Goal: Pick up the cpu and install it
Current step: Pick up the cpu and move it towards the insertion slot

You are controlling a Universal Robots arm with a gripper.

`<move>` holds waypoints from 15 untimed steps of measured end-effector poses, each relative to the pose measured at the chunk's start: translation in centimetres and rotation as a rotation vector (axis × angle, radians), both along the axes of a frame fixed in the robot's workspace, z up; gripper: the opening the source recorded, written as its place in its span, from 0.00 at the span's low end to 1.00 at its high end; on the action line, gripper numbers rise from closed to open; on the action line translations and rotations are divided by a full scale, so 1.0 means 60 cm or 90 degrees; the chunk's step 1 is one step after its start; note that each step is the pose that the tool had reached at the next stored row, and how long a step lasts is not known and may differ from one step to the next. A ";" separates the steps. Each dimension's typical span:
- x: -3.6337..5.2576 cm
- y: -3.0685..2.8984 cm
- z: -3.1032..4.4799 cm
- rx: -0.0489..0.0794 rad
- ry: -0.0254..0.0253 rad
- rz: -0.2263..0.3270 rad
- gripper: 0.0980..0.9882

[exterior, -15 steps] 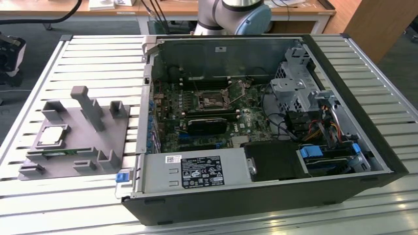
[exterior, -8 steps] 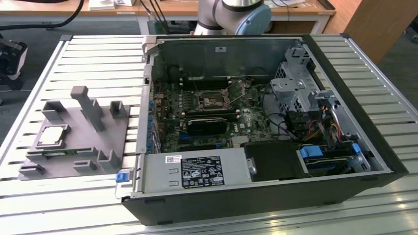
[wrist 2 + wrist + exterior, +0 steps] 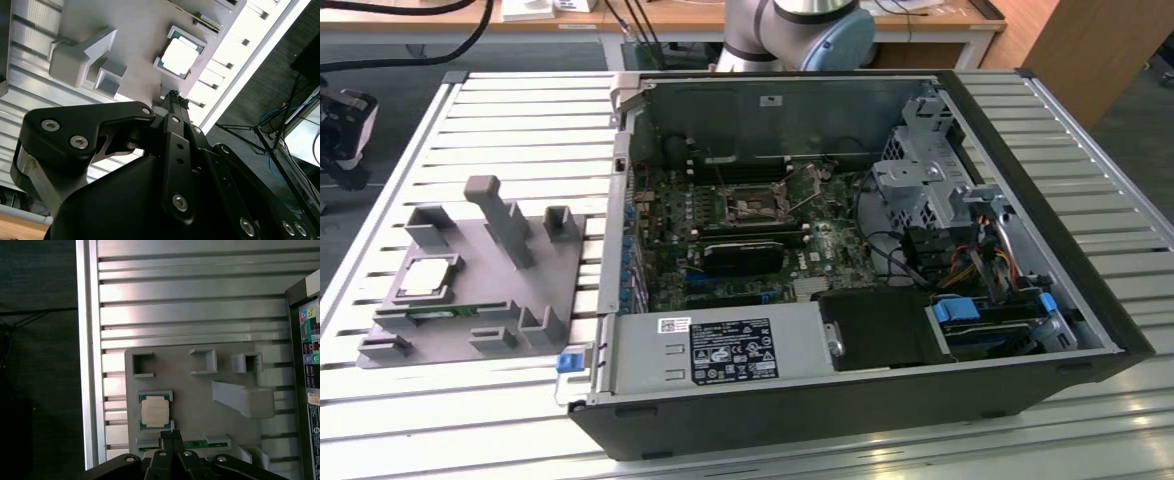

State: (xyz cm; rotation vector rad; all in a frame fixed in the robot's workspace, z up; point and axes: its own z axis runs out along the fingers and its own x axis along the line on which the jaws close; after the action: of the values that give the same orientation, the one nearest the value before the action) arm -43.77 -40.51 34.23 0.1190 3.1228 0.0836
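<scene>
- The cpu (image 3: 427,277) is seen lying flat, silver top upward, in a shallow framed seat on a grey fixture plate (image 3: 520,290)
- In the exterior view, the plate is found on the slatted metal table (image 3: 520,120), on the exterior view's left of the open computer case (image 3: 1107,330)
- The cpu is shown in both wrist views (image 3: 179,55) (image 3: 154,411), seated in the plate (image 3: 200,405) among raised grey brackets
- The gripper (image 3: 168,434) is held over the plate in the first wrist view, with its fingertips (image 3: 164,435) drawn together and nothing caught between them
- In the second wrist view the gripper (image 3: 173,96) is seen with its tips pressed together, near one edge of the cpu seat; no contact with the cpu is seen
- A narrow green memory stick (image 3: 197,444) is laid in a slot of the plate, just beside the cpu seat
- Inside the case, the motherboard socket (image 3: 758,207) is seen with a dark metal frame, well apart from the cpu
- The base of the arm (image 3: 801,30) is placed behind the case in the exterior view
</scene>
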 end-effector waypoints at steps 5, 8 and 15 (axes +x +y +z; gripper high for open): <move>0.000 -0.0021 -0.004 0.000 -0.0001 0.000 0.01; 0.000 -0.0040 -0.006 0.000 0.0000 0.000 0.01; 0.000 -0.0106 -0.016 0.000 0.0008 0.000 0.16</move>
State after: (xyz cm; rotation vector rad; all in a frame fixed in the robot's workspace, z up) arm -43.76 -41.14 33.27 0.1190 3.1241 0.0837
